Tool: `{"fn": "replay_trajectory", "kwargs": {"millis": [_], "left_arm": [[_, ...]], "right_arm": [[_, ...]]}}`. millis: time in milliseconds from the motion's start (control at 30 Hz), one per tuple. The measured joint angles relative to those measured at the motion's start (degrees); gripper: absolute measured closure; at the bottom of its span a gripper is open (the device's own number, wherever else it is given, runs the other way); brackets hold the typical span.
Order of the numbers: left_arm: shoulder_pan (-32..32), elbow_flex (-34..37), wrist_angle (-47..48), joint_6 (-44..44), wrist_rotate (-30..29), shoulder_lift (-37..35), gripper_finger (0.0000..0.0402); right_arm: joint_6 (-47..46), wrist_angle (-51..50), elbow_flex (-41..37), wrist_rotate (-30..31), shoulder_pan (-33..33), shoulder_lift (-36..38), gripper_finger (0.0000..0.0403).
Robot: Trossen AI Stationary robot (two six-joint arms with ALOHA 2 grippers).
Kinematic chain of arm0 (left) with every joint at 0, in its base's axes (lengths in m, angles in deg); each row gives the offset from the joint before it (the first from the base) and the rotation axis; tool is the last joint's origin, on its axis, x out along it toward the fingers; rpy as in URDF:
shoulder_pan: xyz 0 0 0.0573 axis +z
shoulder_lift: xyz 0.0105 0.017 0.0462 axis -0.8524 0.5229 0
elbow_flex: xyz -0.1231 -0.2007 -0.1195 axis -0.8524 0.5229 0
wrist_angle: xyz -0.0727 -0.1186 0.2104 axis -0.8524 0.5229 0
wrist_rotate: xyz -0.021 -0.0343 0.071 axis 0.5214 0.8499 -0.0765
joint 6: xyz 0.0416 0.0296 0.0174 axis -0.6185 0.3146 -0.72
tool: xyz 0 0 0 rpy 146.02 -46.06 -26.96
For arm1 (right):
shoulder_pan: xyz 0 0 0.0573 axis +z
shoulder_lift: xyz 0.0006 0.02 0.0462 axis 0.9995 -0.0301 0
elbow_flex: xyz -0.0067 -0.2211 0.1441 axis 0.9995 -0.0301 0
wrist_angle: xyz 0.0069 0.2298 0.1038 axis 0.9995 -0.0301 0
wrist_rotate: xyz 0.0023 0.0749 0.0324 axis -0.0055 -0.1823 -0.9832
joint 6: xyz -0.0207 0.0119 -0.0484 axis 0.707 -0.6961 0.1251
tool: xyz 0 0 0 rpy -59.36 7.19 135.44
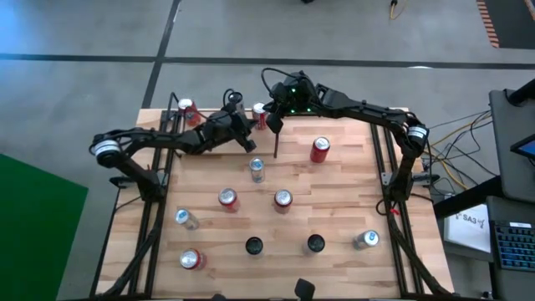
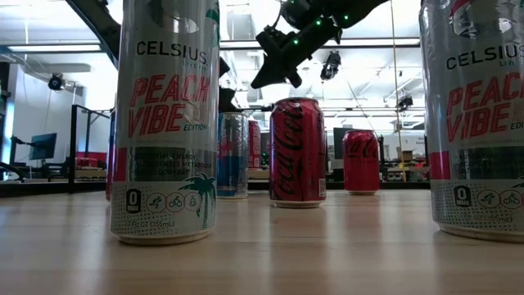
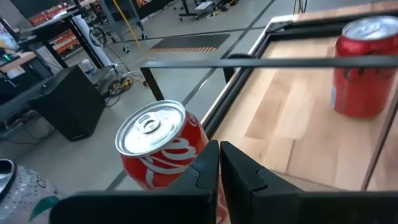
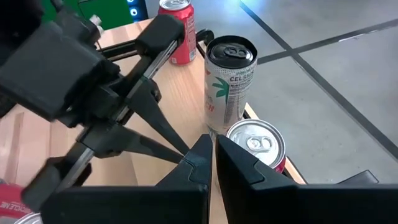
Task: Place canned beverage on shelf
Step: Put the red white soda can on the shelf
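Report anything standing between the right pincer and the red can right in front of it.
Nothing visible does. The shut right pincer hangs just above and beside the red can. The white Celsius can stands beyond it, and the left pincer crowds in alongside.

- Shelf (image 1: 334,192): pale wood planks, thin black rod edging.
- Can just beyond the left claw (image 3: 219,163): red with white script (image 3: 163,149), silver top.
- Can ahead of the right claw (image 4: 213,155): white with green palm print (image 4: 229,82), dark top.
- Can beside the right claw: red, silver lid (image 4: 258,144).
- Foreground can (image 2: 165,123): silver, pink lettering, teal palm.
- Arms: black.
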State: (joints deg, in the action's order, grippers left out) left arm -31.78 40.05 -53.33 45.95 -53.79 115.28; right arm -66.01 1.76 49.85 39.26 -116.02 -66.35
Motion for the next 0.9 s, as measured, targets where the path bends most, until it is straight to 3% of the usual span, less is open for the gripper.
{"fn": "replay_trajectory", "kwargs": {"millis": [400, 567, 900], "left_arm": [[0.14, -3.68, 0.09, -1.65, -0.64, 6.28, 0.0402], [0.20, -4.44, 0.14, -2.02, -4.01, 7.31, 0.0402], [0.56, -4.44, -1.35, -2.00, -4.42, 7.55, 0.0402]], "right_arm": [[0.17, 0.06, 0.00, 0.00, 0.00, 0.00, 0.0390], [0.44, 0.05, 0.00, 0.00, 0.00, 0.00, 0.0390], [0.70, 0.05, 0.00, 0.00, 0.00, 0.02, 0.0390]]}}
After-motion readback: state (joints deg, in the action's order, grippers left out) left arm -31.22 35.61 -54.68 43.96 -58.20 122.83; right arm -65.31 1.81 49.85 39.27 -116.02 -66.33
